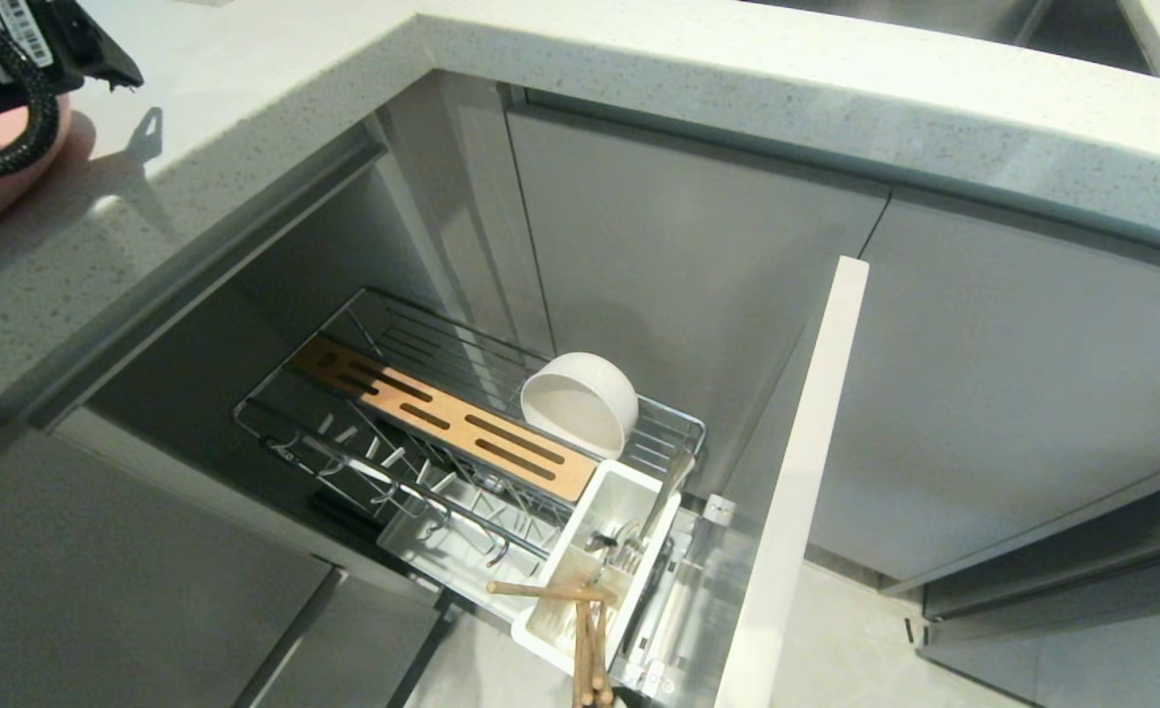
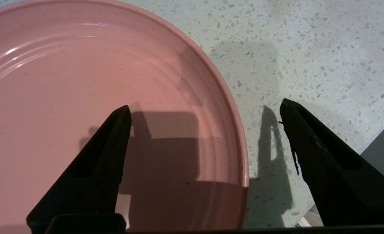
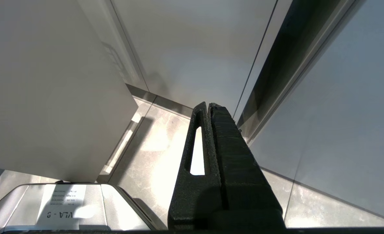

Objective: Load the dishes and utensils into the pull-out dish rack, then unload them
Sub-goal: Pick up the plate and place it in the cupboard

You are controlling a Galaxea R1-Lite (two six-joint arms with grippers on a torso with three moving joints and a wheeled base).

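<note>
The pull-out dish rack point(image 1: 462, 433) stood drawn out of the lower cabinet, its pale front panel point(image 1: 796, 482) on the right. The cream-white bowl point(image 1: 580, 403) lay tipped on its side against the far wire rail, beside the slotted wooden strip point(image 1: 442, 418). The chopsticks point(image 1: 580, 629) and the metal spoon point(image 1: 654, 511) stood in the white cutlery tub point(image 1: 600, 551) at the near end.

The pink plate point(image 2: 107, 107) lay flat on the speckled countertop point(image 2: 309, 48), at the far left of the head view. The left gripper point(image 2: 205, 107) hung above it with its jaws spread wide, one finger over the plate's floor and the other over the bare counter, so the rim lay between them. Nothing was held. The right gripper point(image 3: 208, 105) was parked low by the cabinet fronts, jaws pressed together and empty.

Assessment: the plate appeared rigid, glazed and therefore slippery, moderately heavy, and liable to chip if knocked. The rim is the only practical hold, pinched across its raised lip. The bowl should handle likewise at its wall. The chopsticks looked light and liable to roll.
</note>
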